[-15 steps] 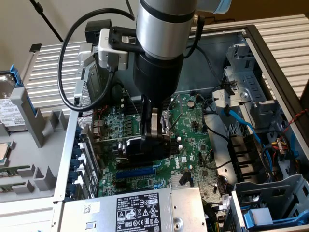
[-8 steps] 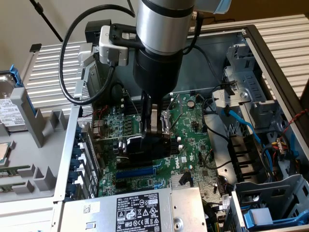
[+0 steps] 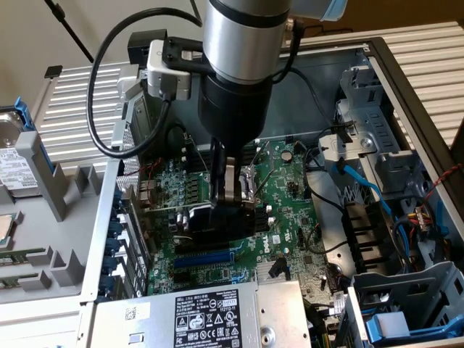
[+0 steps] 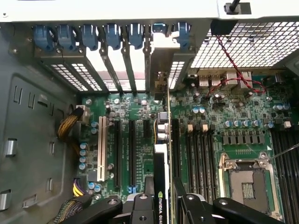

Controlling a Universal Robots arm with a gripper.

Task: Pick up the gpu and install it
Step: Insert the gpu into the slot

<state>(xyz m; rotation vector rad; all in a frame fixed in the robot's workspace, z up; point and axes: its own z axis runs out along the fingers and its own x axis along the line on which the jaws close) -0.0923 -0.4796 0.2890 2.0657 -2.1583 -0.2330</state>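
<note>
Pincer (image 3: pixel 228 190) (image 4: pixel 163 207) is clamped on the gpu (image 3: pixel 194 222) (image 4: pixel 161 163), one finger on each flat face, jaws closed down to the card's thickness. Card stands upright on its long edge inside the open case (image 3: pixel 395 80), low over the motherboard (image 3: pixel 290 192) (image 4: pixel 140 105). In the wrist view it sits between the long black slots (image 4: pixel 132 154) and the memory slots (image 4: pixel 196 158). The white slot (image 4: pixel 101 149) is further off beyond the black ones, and the processor socket (image 4: pixel 245 182) is beyond the memory slots. The card's far end points at the board's rear edge, where slot openings with blue clips (image 4: pixel 112 35) line the case wall. Can't tell whether the card's bottom edge is in a slot or just above it. Power supply (image 3: pixel 210 312) lies along the case edge nearest the exterior camera, not touching the card.
</note>
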